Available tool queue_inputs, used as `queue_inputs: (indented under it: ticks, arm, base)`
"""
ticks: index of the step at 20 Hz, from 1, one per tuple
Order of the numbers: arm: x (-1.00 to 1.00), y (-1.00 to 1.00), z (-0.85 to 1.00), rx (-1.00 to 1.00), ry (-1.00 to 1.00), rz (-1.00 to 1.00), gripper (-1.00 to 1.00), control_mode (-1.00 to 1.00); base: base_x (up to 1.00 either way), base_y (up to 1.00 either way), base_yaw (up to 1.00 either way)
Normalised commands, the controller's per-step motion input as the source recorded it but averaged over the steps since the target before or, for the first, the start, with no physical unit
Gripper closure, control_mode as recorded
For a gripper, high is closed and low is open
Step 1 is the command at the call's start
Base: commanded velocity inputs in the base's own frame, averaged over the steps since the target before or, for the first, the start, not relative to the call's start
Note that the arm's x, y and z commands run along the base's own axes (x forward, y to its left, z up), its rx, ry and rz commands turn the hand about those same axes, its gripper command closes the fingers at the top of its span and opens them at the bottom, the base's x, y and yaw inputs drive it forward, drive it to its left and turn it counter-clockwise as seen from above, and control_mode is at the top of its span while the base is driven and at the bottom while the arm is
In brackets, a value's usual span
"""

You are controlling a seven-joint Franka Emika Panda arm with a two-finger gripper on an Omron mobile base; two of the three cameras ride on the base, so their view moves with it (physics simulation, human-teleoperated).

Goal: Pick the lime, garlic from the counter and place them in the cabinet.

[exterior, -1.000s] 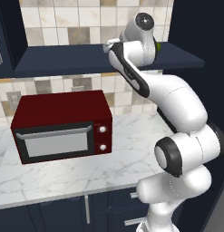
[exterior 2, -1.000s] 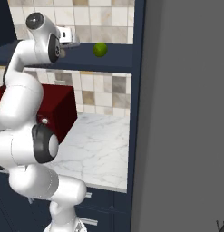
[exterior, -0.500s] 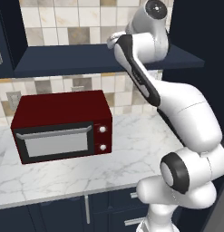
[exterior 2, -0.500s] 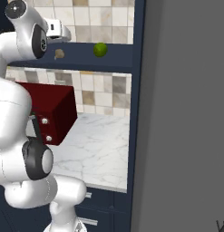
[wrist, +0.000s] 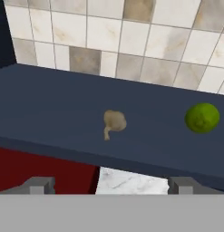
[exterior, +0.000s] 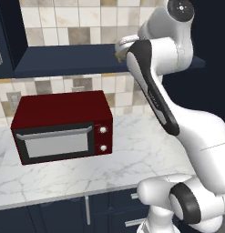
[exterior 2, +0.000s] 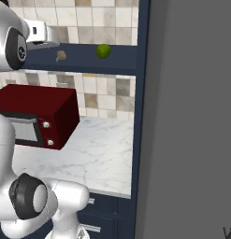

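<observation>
On the dark navy cabinet shelf [wrist: 50,108] lies the tan garlic [wrist: 114,122], with the green lime [wrist: 202,118] resting to its right. My gripper [wrist: 111,185] is open, pulled back in front of the shelf edge, its two fingertips [wrist: 38,183] wide apart with nothing between them. From the right base view the garlic [exterior 2: 61,55] and lime [exterior 2: 103,51] sit apart on the cabinet [exterior 2: 121,58], and the gripper [exterior 2: 50,37] hovers just up and left of the garlic. The marble counter [exterior: 132,150] lies below.
A red microwave [exterior: 63,127] stands on the counter under the shelf, toward the left. A tall dark navy side panel [exterior 2: 142,93] and a grey wall close off the right. The tiled wall [wrist: 131,41] backs the cabinet.
The garlic, hidden by the hand a second ago, now lies free on the shelf. The hand has drawn back up and left from it, jaws slightly wider.
</observation>
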Motion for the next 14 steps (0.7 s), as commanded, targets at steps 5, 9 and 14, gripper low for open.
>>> queue_inputs:
  ticks: [5, 9, 14]
  arm:
    - [-1.00, -0.07, -0.16, 0.00, 0.00, 0.00, -1.00, -1.00]
    - [-0.99, -0.12, -0.16, 0.00, -0.03, 0.00, -1.00, -1.00]
    - [-0.72, -0.13, -0.15, 0.00, -0.08, 0.00, -1.00, -1.00]
  base:
    - [0.00, 0.00, 0.00]
    - [0.00, 0.00, 0.00]
    - [0.00, 0.00, 0.00]
